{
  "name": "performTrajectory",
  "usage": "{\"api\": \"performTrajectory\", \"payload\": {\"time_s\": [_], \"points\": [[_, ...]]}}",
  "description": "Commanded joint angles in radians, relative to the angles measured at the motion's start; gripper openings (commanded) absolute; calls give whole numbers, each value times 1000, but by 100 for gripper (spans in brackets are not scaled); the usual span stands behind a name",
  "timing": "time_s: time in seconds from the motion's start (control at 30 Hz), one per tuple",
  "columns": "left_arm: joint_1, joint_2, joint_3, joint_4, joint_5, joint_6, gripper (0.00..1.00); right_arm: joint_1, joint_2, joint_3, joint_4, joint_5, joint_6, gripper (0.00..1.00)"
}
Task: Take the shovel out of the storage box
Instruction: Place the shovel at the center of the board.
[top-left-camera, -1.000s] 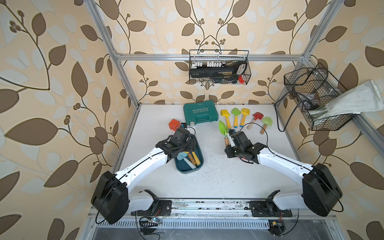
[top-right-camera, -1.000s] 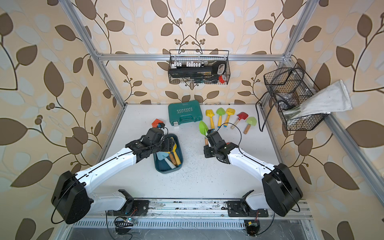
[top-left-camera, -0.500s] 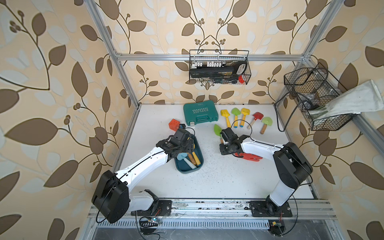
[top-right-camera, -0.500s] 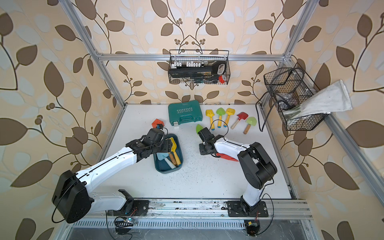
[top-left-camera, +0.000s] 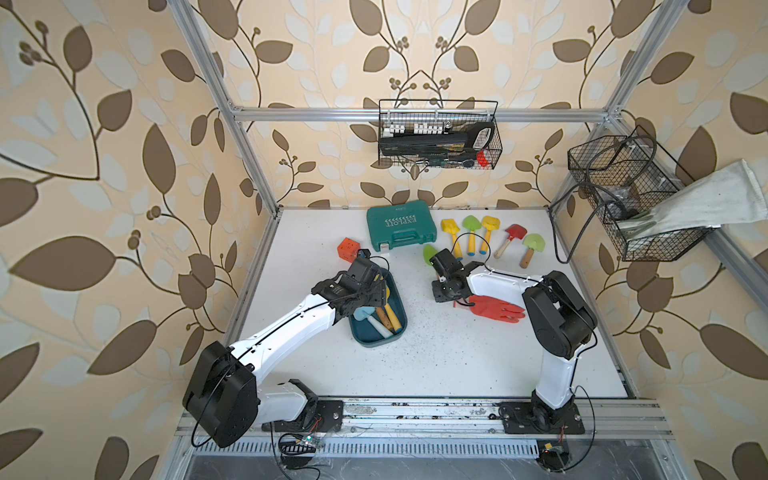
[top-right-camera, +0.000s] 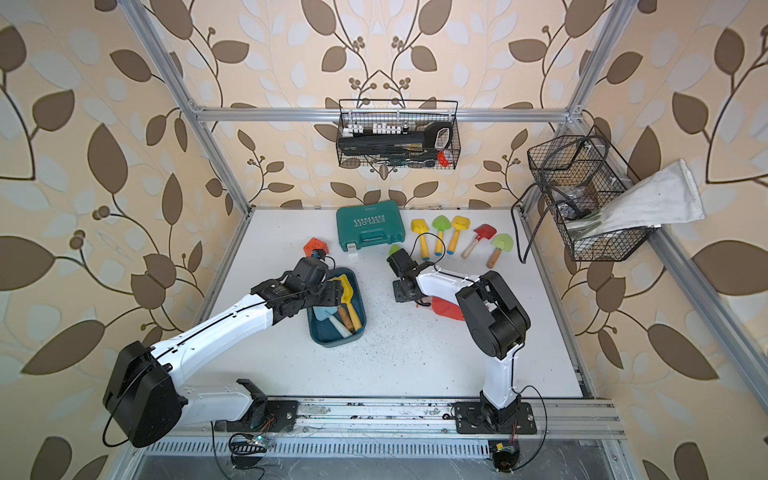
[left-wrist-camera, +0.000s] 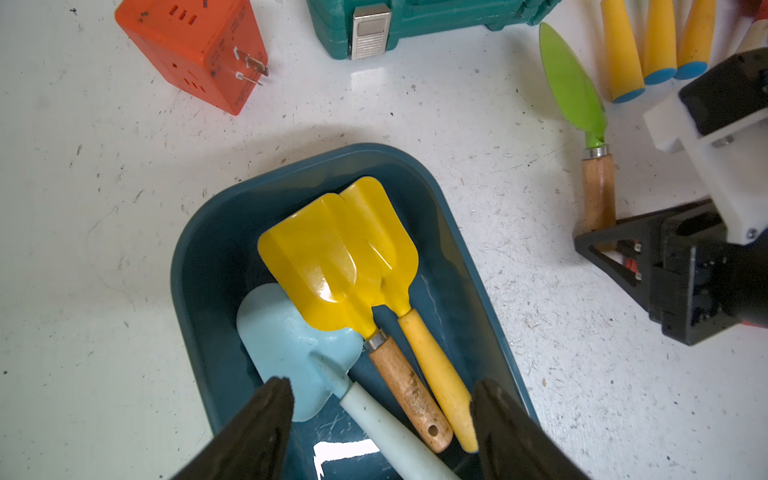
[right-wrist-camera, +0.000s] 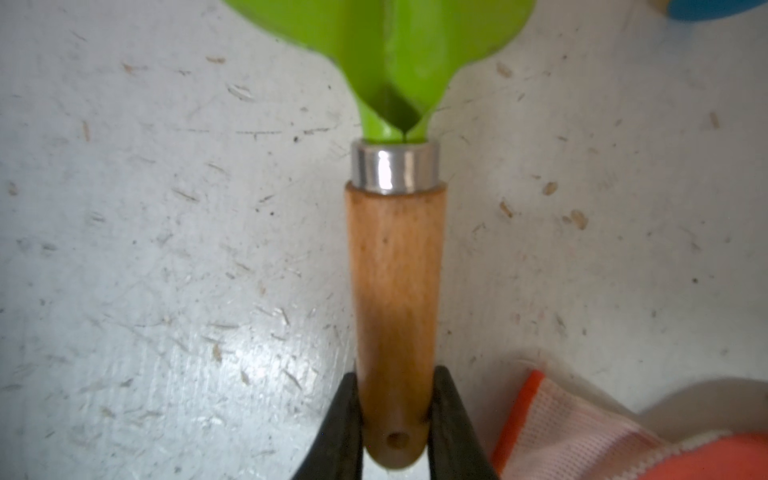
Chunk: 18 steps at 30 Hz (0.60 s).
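The dark teal storage box (top-left-camera: 376, 336) (top-right-camera: 332, 334) (left-wrist-camera: 183, 266) sits left of the table's middle. Three shovels lie in it: a yellow one with a wooden handle (left-wrist-camera: 320, 266), a yellow one with a yellow handle (left-wrist-camera: 386, 232) and a light blue one (left-wrist-camera: 286, 332). My left gripper (left-wrist-camera: 382, 386) (top-left-camera: 372, 293) hangs open just above their handles, holding nothing. To the right, outside the box, my right gripper (right-wrist-camera: 395, 376) (top-left-camera: 440, 272) is shut on the wooden handle end of a green shovel (right-wrist-camera: 395, 270) (top-left-camera: 429, 252) (left-wrist-camera: 575, 87), low at the table.
A green hard case (top-left-camera: 401, 224) and an orange plug cube (top-left-camera: 348, 249) lie behind the box. Several loose shovels (top-left-camera: 469, 232) are lined up at the back right. A red glove (top-left-camera: 496, 309) lies under the right forearm. Black wire baskets (top-left-camera: 438, 141) (top-left-camera: 623, 199) hang on the walls.
The right arm has folded with its elbow raised, uncovering the red glove, and the green shovel in its grip has shifted a little left. The left gripper has hardly moved.
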Motion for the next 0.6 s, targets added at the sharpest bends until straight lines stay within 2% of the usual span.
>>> {"api": "performTrajectory", "payload": {"time_s": [0.0, 0.27, 0.57], "points": [[10, -23, 27, -4, -4, 9, 73, 0, 41, 18, -37, 38, -12, 20], [11, -11, 30, -3, 7, 11, 73, 0, 54, 42, -43, 47, -19, 23], [11, -2, 35, -8, 16, 14, 73, -2, 68, 54, -50, 57, -17, 30]]}}
